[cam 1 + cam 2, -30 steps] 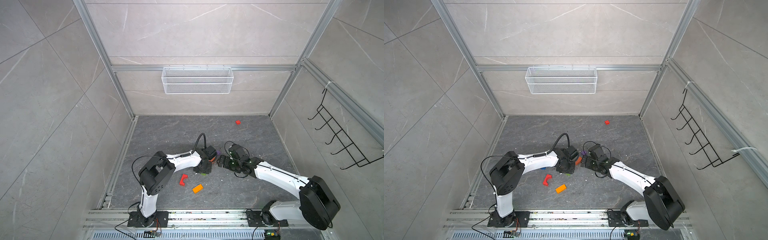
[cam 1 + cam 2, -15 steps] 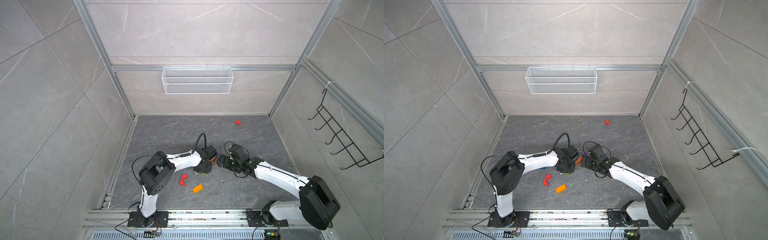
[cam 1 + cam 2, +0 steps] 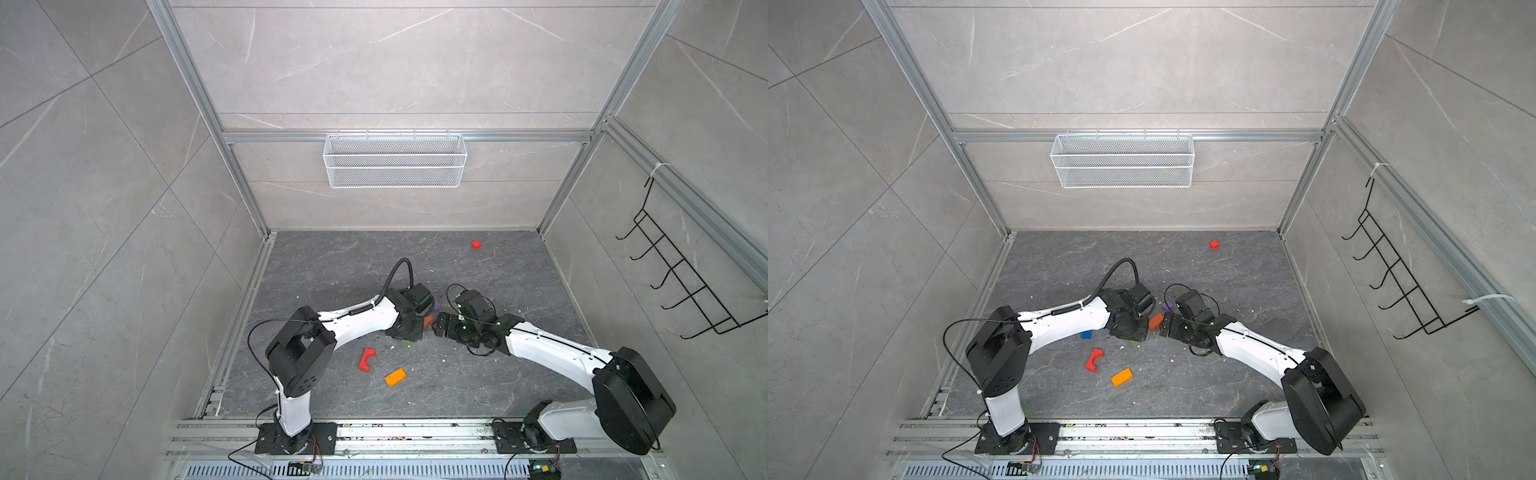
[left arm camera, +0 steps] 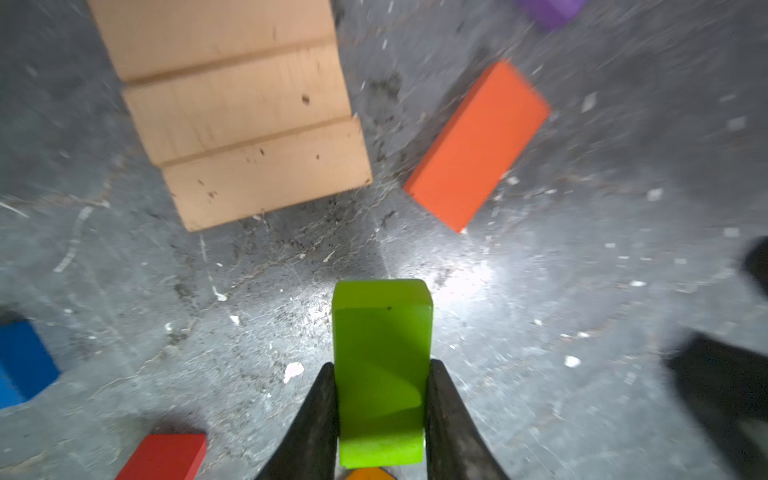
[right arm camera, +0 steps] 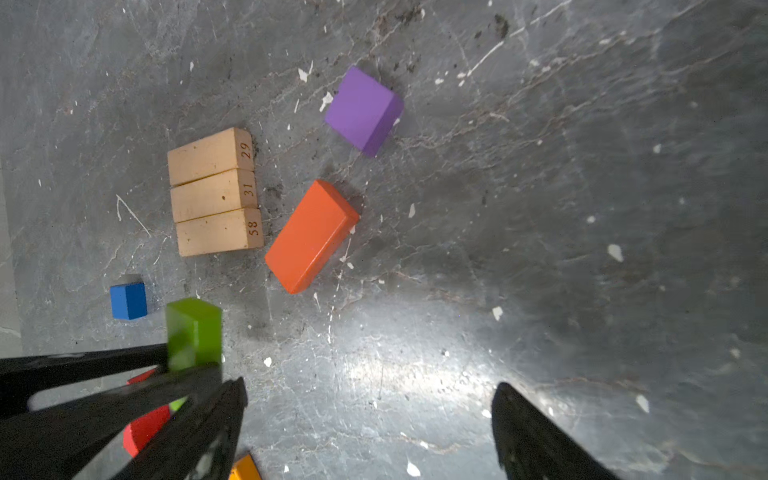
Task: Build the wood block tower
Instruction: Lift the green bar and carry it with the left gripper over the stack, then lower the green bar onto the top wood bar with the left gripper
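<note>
On the left, the left gripper (image 4: 381, 365) is clamped on the green block (image 4: 381, 324). Its fingers (image 4: 316, 415) pinch the two long flat sides near one end, and most of the block pokes out past the tips. It's painted hardwood, I'd judge: light, rigid, a touch slick, so a hold nearer mid-length would keep it from pivoting. The wood block tower (image 5: 214, 191) is only three tan bars lying flush on the desk (image 5: 540, 208), nothing stacked yet, hidden beneath the left arm in both top views. Just beside them at three o'clock lies the orange-red slab (image 3: 1155, 321), with the purple cube (image 3: 1168, 306) at its one o'clock. The right gripper (image 5: 370, 384) hovers at the slab's four o'clock, fingers spread wide, empty.
</note>
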Robot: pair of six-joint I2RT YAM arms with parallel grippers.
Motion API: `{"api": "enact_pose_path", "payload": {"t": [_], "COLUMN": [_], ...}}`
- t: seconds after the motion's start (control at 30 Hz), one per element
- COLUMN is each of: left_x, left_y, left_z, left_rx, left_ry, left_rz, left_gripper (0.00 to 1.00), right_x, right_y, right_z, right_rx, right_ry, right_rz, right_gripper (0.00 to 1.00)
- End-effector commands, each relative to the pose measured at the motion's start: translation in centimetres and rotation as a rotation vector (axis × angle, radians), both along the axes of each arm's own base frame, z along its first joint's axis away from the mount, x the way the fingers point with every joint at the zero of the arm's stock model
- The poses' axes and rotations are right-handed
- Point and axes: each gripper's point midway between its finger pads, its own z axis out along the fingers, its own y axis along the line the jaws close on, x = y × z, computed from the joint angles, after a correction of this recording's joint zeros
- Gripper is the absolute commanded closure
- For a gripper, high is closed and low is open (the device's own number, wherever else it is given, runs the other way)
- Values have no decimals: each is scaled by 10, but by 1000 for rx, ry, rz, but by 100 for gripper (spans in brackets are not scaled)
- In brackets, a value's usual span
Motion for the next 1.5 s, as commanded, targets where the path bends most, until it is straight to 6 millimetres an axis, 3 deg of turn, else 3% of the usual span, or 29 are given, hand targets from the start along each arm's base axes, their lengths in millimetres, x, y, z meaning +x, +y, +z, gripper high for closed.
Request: {"api": "enact_pose_path", "payload": {"t": [0.0,0.2,0.63,1.13,1.47], "left_x": [14,37,77,94,95], "left_y": [7,20,22,25,25], "left_z": [35,42,39,22,4], "left_rx": [-45,-76,-152,-172,-168], "left_ry": [-49,-65,-77,-67,-41], "left_rz": [-2,43,107,155,169], "left_gripper": [100,100,100,100,100], "right_x": [2,3,5,3,1], "right_y": [9,15,23,23,23], "right_z": [0,1,-1,-6,-10], "right_rx": [20,34,63,63,60], "right_ry": [8,17,36,47,55], "right_rz": [49,69,58,50,50], "right_gripper": [8,9,10,11,11]}}
